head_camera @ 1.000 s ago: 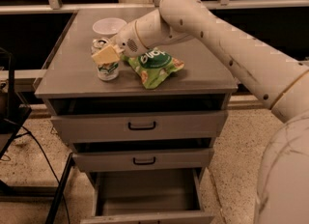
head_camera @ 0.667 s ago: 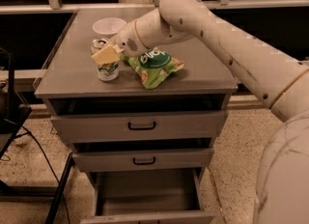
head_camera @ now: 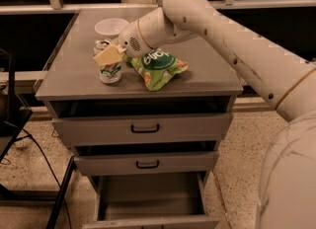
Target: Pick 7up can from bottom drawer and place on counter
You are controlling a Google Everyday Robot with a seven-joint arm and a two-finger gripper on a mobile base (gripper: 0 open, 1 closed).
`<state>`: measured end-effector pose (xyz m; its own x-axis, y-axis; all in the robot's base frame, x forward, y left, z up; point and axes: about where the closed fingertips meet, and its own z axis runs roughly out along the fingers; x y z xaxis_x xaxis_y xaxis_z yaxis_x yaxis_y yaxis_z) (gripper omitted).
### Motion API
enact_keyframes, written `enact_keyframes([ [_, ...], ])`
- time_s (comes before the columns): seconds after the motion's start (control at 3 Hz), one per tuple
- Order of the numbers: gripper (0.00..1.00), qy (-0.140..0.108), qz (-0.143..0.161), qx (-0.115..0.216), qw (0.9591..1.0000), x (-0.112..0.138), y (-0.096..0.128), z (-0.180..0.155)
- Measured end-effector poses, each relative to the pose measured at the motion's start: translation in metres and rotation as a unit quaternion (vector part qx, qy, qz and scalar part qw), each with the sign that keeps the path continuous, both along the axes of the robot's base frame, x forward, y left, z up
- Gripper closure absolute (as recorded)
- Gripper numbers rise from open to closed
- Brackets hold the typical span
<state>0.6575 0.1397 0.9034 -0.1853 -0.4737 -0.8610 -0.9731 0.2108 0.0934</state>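
Note:
The 7up can stands upright on the counter, near its front left. My gripper reaches in from the right and is shut on the can's upper half, with a yellowish finger across its front. The can's silver top shows just behind that finger. Below, the bottom drawer is pulled out, and its plain grey inside holds nothing that I can see.
A green chip bag lies on the counter right of the can, under my wrist. A white bowl sits behind the can. The two upper drawers with black handles are nearly shut. A dark stand is at the left.

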Motion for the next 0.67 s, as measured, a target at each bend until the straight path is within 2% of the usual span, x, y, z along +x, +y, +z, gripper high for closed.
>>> enact_keyframes([
  [0.33, 0.76, 0.0, 0.0, 0.0, 1.0, 0.0, 0.0, 0.0],
  [0.67, 0.53, 0.0, 0.0, 0.0, 1.0, 0.0, 0.0001, 0.0],
])
